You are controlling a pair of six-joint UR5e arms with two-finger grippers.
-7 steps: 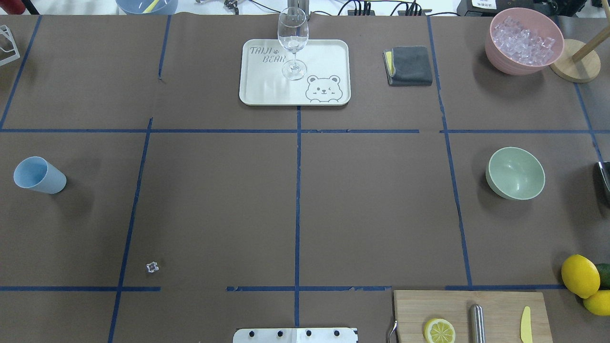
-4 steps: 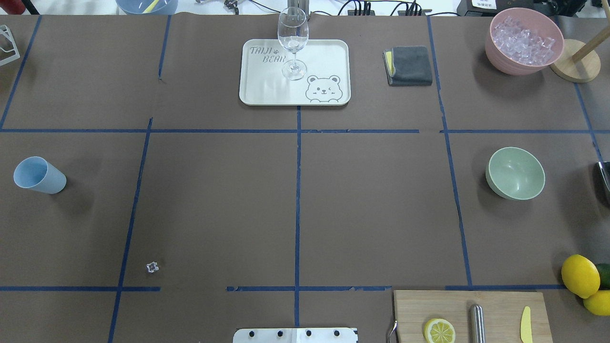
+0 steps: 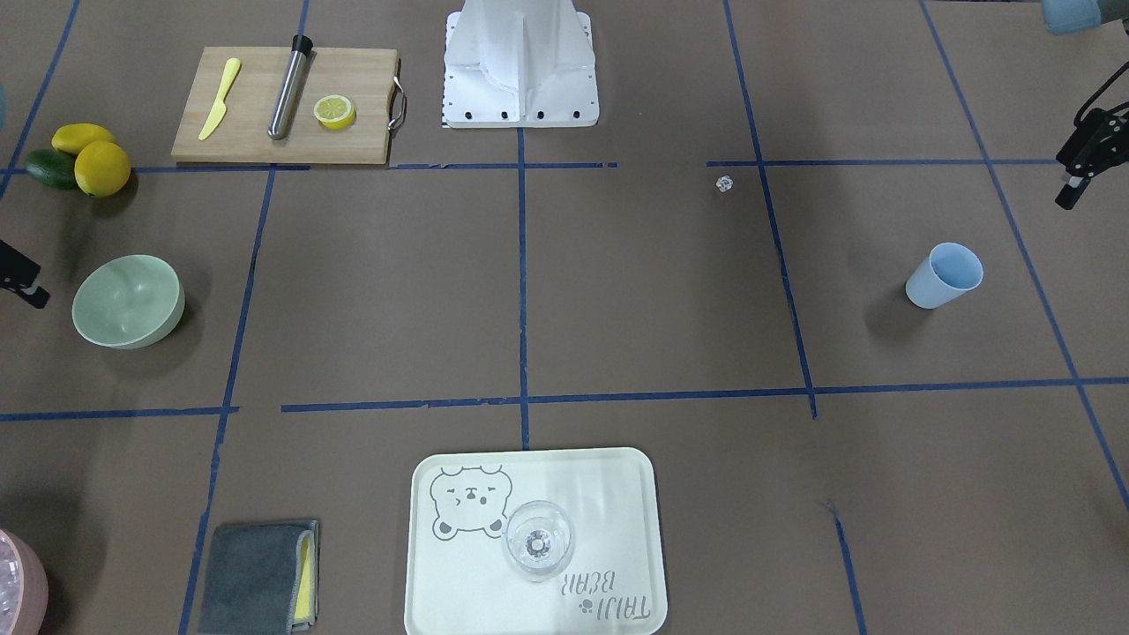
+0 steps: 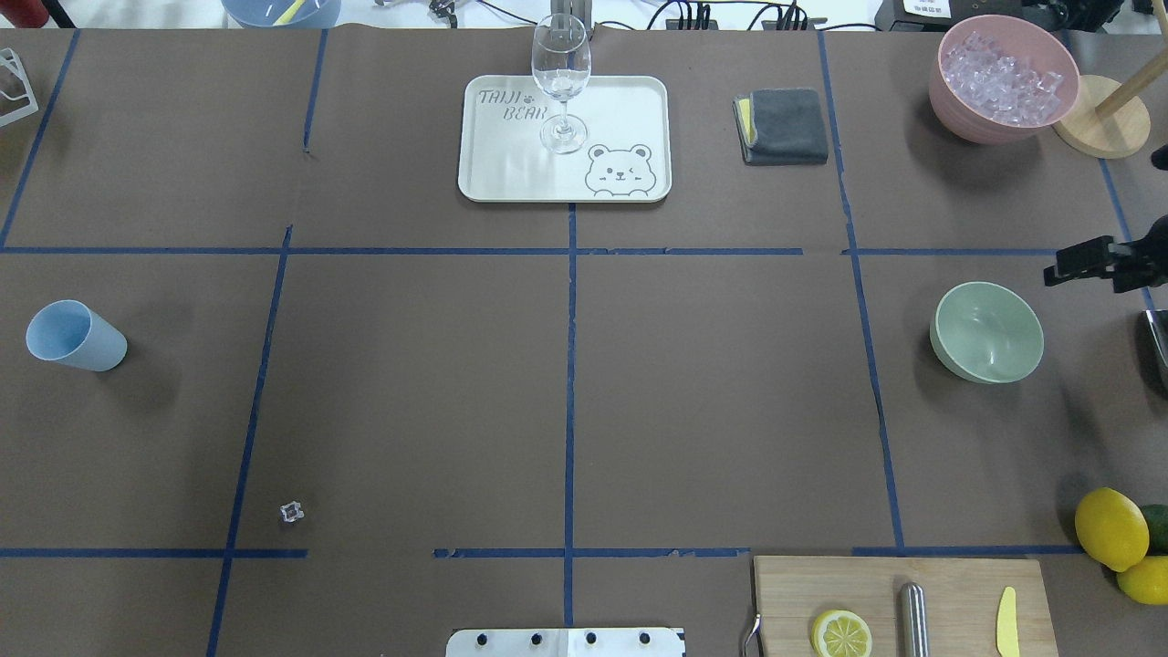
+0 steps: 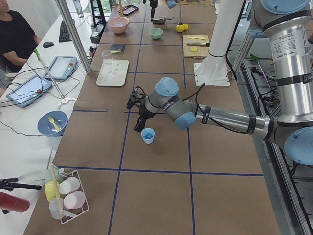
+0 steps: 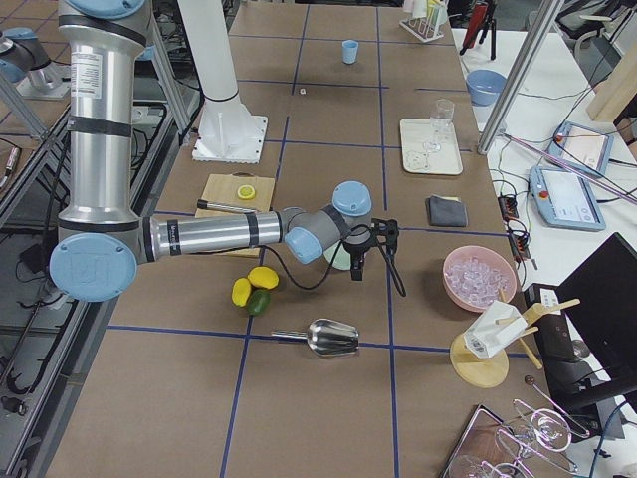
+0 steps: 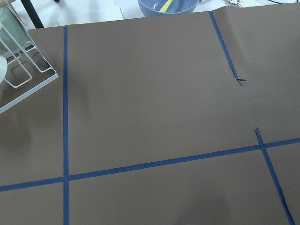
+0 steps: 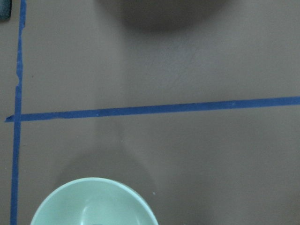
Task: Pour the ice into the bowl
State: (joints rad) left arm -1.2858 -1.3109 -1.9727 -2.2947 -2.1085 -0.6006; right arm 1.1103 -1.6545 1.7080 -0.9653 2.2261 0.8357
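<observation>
Much ice (image 4: 999, 78) in pink container (image 4: 958, 123) | right hand (image 4: 1057, 272) near bowl (image 4: 987, 330) | left hand (image 3: 1069, 190) | both open and empty

Lighting's pretty even and bright from overhead, so the desk (image 4: 411, 411) only gets soft smudgy shadows beside the bowl (image 4: 986, 330) and blue cup (image 4: 76, 336), there's a bit of glare on the tray (image 4: 630, 109), and the right wrist view looks kinda soft and blurry up close.

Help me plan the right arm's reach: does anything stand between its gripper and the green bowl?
Nothing visible does. The right gripper hangs close to the bowl, toward its far right side, and only bare table shows between them.
</observation>
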